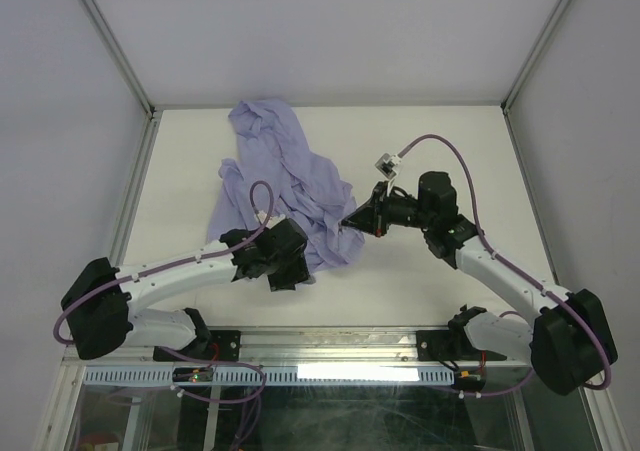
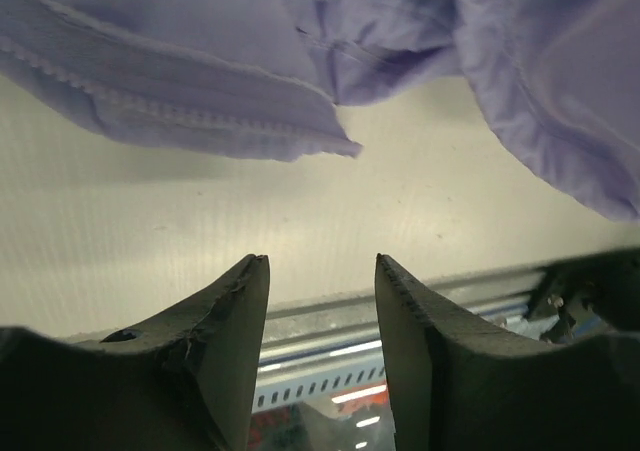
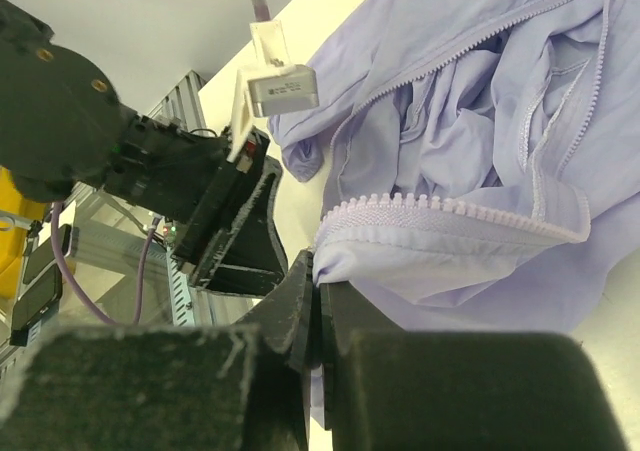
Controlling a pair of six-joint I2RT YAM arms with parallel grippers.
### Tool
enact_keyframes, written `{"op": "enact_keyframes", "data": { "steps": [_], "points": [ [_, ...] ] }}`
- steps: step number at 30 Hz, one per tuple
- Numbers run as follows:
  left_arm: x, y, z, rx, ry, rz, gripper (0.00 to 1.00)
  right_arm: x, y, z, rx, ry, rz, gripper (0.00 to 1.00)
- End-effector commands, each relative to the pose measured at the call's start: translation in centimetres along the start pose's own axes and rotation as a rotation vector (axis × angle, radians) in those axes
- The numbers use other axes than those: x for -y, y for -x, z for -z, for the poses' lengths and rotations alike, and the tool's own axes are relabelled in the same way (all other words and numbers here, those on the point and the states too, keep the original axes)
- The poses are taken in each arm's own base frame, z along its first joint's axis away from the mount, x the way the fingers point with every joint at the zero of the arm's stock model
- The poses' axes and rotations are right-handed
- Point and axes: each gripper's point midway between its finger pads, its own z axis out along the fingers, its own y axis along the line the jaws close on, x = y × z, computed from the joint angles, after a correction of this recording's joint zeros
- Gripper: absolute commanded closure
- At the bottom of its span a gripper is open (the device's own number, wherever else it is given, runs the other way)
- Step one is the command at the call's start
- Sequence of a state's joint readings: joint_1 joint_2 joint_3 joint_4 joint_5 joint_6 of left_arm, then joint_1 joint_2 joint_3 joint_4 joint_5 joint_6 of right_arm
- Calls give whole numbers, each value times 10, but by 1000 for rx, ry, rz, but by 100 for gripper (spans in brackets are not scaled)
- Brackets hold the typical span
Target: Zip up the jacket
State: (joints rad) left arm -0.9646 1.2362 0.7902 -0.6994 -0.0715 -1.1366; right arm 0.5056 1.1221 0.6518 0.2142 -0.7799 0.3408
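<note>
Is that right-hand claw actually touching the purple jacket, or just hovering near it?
Touching. The right wrist view shows the right gripper shut on the jacket, pinching the corner of its zipper edge with no gap.

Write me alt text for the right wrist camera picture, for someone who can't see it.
The right gripper pinches a corner of a crumpled lavender jacket, just below a row of unjoined zipper teeth. Behind it on the left, the left gripper hangs open near the fabric's edge, holding nothing.
</note>
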Motion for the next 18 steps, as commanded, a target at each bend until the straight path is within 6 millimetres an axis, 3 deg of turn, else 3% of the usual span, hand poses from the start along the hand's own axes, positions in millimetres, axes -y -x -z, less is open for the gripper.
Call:
{"op": "enact_keyframes", "data": {
  "steps": [1,8,11,18],
  "points": [
    [-9,13,-10,86,91,70,54,-8,14,7,54,6,77,100],
    [9,30,-33,137,103,53,52,-12,11,9,42,26,80,100],
    [5,29,-49,122,158,32,51,-14,9,9,35,37,82,100],
    [-6,28,-65,119,233,10,49,-15,7,11,27,44,85,100]
  ]
}}
